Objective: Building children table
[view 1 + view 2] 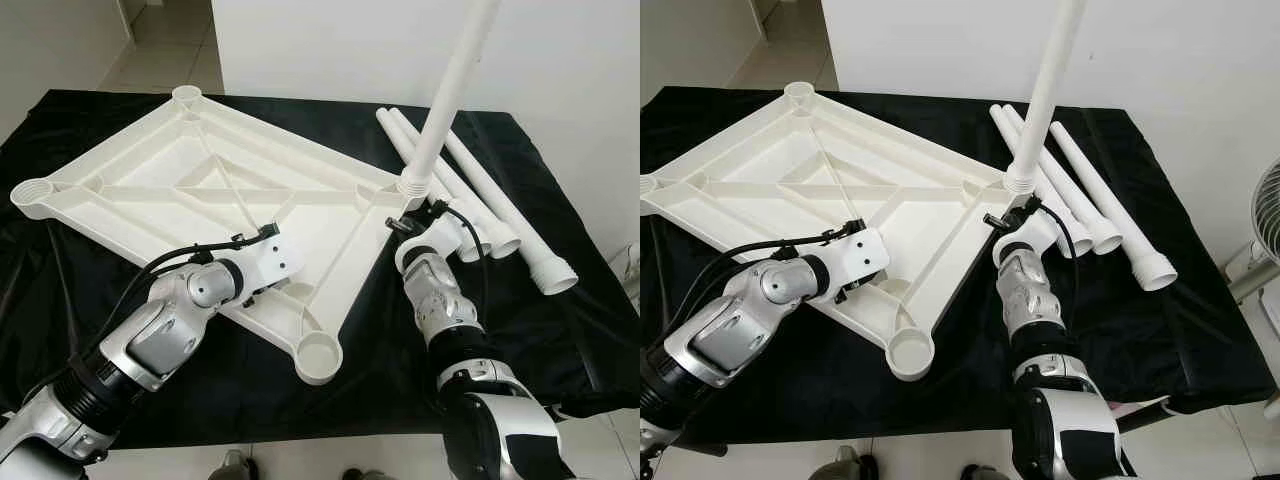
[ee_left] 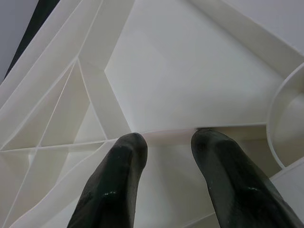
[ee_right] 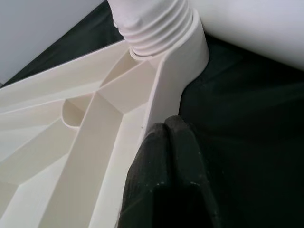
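Note:
A white plastic tabletop (image 1: 200, 190) lies upside down on the black-covered table (image 1: 560, 330), ribs facing up. One white leg (image 1: 445, 100) stands upright in the right corner socket, its threaded base (image 3: 156, 28) seated in the ring. Three loose legs (image 1: 500, 205) lie side by side to the right. My left gripper (image 2: 166, 137) is open over the tabletop's near edge, with both fingertips against a rib and nothing between them. My right gripper (image 3: 166, 126) is shut and empty, its tips at the outer rim just below the socket with the leg.
Empty corner sockets sit at the near corner (image 1: 320, 355), the left corner (image 1: 35, 190) and the far corner (image 1: 187, 95). A white wall stands behind the table. A fan (image 1: 1270, 230) is off the table's right side. Black cloth lies bare along the front edge.

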Available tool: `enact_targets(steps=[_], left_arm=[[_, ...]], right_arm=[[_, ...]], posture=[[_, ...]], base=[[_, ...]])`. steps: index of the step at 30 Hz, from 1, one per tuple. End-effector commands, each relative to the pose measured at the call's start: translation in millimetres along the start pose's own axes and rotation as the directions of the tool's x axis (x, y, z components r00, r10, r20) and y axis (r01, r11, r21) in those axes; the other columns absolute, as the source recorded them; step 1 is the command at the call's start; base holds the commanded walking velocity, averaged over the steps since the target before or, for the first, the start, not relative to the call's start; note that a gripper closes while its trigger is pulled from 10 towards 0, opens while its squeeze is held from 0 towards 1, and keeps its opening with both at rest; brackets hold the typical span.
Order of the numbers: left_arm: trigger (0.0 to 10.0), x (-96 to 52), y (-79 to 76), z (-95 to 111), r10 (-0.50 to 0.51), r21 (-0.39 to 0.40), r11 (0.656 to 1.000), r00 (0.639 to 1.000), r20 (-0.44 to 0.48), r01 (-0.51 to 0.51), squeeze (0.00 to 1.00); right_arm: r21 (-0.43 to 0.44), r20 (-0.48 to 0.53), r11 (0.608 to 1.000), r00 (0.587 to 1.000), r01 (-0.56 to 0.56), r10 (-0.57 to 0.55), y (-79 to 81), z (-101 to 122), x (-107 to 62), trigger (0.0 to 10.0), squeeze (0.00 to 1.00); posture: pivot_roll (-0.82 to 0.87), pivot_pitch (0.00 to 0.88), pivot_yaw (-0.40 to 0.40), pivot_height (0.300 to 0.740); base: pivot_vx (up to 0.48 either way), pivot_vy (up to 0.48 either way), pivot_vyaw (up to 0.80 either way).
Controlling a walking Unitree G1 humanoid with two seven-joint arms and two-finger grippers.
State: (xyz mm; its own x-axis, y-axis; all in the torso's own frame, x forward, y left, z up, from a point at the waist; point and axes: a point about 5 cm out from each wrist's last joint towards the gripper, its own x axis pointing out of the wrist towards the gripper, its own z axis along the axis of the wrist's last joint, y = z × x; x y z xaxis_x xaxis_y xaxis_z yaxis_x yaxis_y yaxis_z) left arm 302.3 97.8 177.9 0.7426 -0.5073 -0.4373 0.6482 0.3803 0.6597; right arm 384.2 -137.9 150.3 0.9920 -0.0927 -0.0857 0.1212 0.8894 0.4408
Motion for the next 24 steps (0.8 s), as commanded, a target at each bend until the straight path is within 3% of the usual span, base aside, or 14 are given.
enact_targets(steps=[1, 9, 16, 24], left_arm=[[10.0, 3.6, -28.2, 0.0, -0.271, -0.004, 0.962, 0.962, 0.007, 0.272, 0.00], [10.0, 0.7, -35.7, 5.6, -0.322, 0.015, 0.947, 0.946, 0.024, 0.322, 0.00], [10.0, 1.6, -48.1, 29.9, -0.366, 0.015, 0.930, 0.924, 0.108, 0.367, 0.00], [10.0, 4.8, -56.5, 53.0, -0.384, 0.039, 0.923, 0.907, 0.170, 0.384, 0.00]], right_arm=[[0.015, -0.030, 1.000, 0.999, 0.018, -0.018, -1.5, -6.9, 0.4, 10.0, 0.00], [0.090, -0.102, 0.995, 0.994, -0.033, 0.042, 7.1, -7.9, 8.5, 10.0, 0.00], [0.094, -0.162, 0.972, 0.960, -0.216, 0.229, 28.9, -8.9, 11.1, 10.0, 0.00], [0.018, -0.205, 0.916, 0.895, -0.402, 0.397, 50.8, -14.0, 7.9, 10.0, 0.00]], posture=[[0.02, 0.149, -0.020, 0.740], [0.02, 0.155, -0.024, 0.740], [0.02, 0.157, -0.027, 0.740], [0.02, 0.154, -0.027, 0.740]], base=[[0.000, 0.000, 0.00], [0.000, 0.000, 0.00], [0.000, 0.000, 0.00], [0.000, 0.000, 0.00]])
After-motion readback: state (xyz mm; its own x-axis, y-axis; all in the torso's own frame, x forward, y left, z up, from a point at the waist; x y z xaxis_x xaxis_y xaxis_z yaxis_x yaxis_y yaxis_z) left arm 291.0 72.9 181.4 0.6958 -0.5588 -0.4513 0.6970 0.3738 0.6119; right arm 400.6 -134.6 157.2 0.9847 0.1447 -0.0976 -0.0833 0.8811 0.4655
